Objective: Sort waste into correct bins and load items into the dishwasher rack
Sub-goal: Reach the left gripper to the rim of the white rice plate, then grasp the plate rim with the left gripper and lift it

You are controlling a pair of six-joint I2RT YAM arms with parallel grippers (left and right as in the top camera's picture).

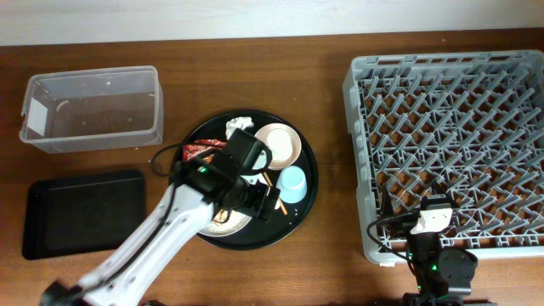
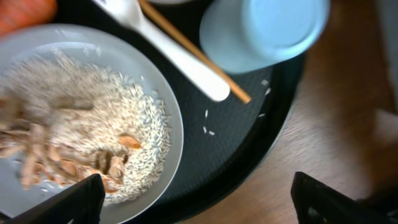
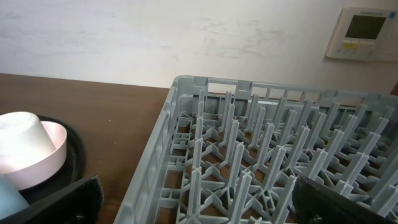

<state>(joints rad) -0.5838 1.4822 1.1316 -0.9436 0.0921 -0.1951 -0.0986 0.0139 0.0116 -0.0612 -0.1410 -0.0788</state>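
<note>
My left gripper point(image 2: 200, 206) hangs open over the front edge of the round black tray point(image 1: 302, 191), with nothing between its fingers. Below it, the white plate point(image 2: 158, 93) carries white rice point(image 2: 93, 118), brownish bones point(image 2: 37, 168) and an orange carrot piece point(image 2: 25, 11). The white spoon point(image 2: 180, 59) and a wooden chopstick point(image 2: 205, 62) lie beside the plate. The light blue cup point(image 2: 267, 28) stands just beyond them. A pale pink bowl point(image 3: 46, 165) holds the small cream cup point(image 3: 22, 134). The red wrapper point(image 1: 198, 154) and white tissue point(image 1: 240, 125) lie at the tray's back. My right gripper point(image 3: 199, 210) is open and empty at the near left corner of the grey dishwasher rack point(image 3: 249, 155).
The clear tub point(image 1: 89, 109) stands at the back left. The shallow black rectangular tray point(image 1: 81, 211) lies in front of it. Bare wooden table shows between the round tray and the rack point(image 1: 450, 144). A wall runs behind the rack.
</note>
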